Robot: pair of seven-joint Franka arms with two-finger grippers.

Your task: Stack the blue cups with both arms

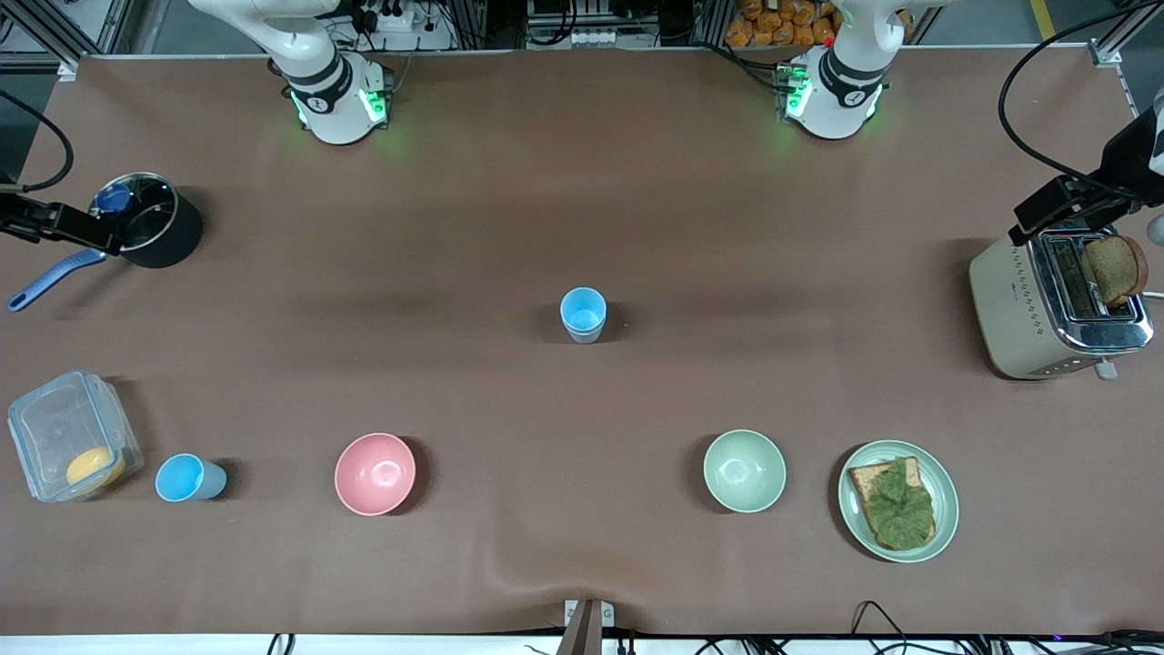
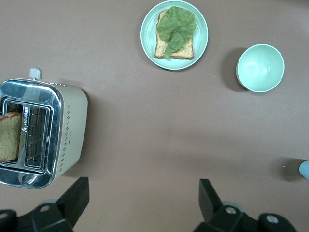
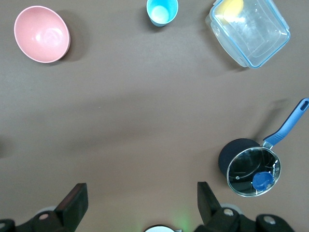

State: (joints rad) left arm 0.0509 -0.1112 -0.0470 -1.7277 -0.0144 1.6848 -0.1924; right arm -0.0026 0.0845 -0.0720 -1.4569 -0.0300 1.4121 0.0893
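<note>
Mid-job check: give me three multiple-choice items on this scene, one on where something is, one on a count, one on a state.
1. Where is the cup near the front camera?
A. Between the clear box and the pink bowl
B. On the plate
C. Beside the toaster

2. How many blue cups stand on the table?
A. One
B. Two
C. Three

3. What state are the cups in?
A. Stacked
B. One held
C. Apart, none held

Answers:
1. A: it stands between those two.
2. B: that one and the cup at mid-table.
3. C: both stand alone; the left gripper and the right gripper are open and empty.
</note>
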